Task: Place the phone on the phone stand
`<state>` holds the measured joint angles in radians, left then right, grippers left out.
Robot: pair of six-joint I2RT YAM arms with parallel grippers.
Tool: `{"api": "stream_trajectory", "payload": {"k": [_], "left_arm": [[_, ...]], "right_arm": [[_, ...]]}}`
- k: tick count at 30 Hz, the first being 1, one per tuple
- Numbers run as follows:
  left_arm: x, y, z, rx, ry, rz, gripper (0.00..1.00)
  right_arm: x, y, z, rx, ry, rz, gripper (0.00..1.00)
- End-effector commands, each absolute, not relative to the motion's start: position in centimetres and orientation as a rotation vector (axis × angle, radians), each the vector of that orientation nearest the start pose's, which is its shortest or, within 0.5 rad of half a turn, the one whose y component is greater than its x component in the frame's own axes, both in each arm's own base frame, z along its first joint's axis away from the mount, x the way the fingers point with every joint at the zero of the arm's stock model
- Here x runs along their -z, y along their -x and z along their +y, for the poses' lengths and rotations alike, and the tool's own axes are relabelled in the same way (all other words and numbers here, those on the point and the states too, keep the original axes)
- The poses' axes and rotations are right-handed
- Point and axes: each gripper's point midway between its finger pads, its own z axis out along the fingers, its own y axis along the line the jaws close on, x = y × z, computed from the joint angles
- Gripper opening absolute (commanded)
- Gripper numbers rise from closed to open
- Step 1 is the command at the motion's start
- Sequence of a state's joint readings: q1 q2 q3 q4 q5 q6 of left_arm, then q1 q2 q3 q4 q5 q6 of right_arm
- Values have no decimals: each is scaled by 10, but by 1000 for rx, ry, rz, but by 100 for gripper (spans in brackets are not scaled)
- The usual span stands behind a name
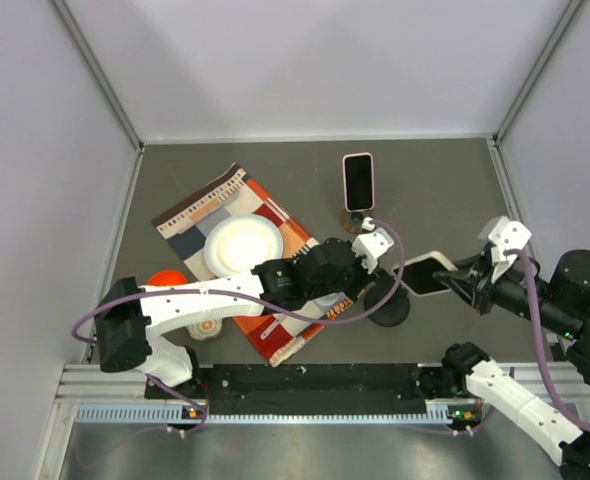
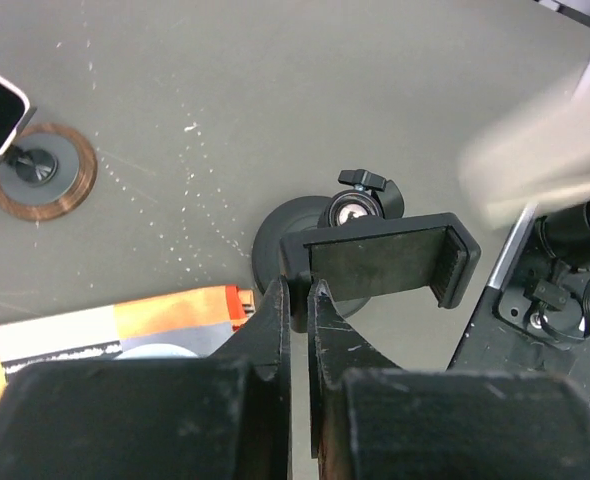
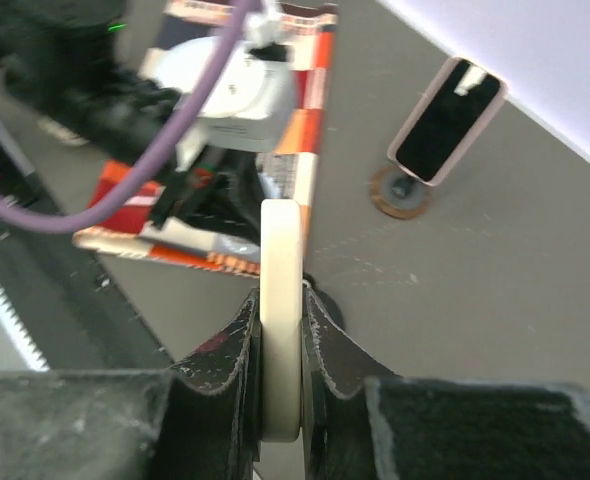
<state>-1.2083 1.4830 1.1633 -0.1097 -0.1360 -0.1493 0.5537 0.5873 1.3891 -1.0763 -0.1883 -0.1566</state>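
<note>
A black phone stand [image 1: 387,305] with a round base stands right of centre. In the left wrist view its wide clamp [image 2: 380,262] faces up. My left gripper [image 2: 297,295] is shut on the clamp's left end; it also shows in the top view [image 1: 367,283]. My right gripper [image 1: 467,283] is shut on a cream-cased phone [image 1: 427,275] and holds it just right of the stand, above the table. In the right wrist view the phone [image 3: 281,250] stands edge-on between the fingers [image 3: 327,335]. It appears as a blur in the left wrist view [image 2: 540,150].
A second phone in a pink case [image 1: 357,180] stands on a copper-based stand [image 2: 40,172] at the back. A patterned cloth [image 1: 285,222] with a white plate [image 1: 242,245] lies left of centre. An orange object [image 1: 165,280] and a small cup [image 1: 205,330] sit near the left arm.
</note>
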Motion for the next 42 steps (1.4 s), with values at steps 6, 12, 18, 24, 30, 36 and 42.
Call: {"api": "stream_trajectory", "payload": {"k": [6,12,18,24,30,36,42], "left_arm": [[-240,-161,-428,847,-1107,1602,0],[-231,-165,-428,834,-1160,1581,0],[-229,-170,-425,855,-1175,1576,0],[-231,-169,-426,920,-1222,1557,0],[-227,-163,-427,967,-1315,1529,0],[-229,-171,-424,1026,-1347,1489,0],[-228,-177,-420,1003,-1379,1473,0]], "right_arm": [[-357,-74,144,-728,1076,1540,0],[-349,-60,147,-784,1131,1537,0],[-323,-73,179,-930,1218,1531,0],[-304,-101,202,-928,1279,1421,0],[-290,-113,219,-955,1343,1329,0],[-288,-124,223,-949,1357,1324,0],[-280,-139,219,-881,1317,1346,0]]}}
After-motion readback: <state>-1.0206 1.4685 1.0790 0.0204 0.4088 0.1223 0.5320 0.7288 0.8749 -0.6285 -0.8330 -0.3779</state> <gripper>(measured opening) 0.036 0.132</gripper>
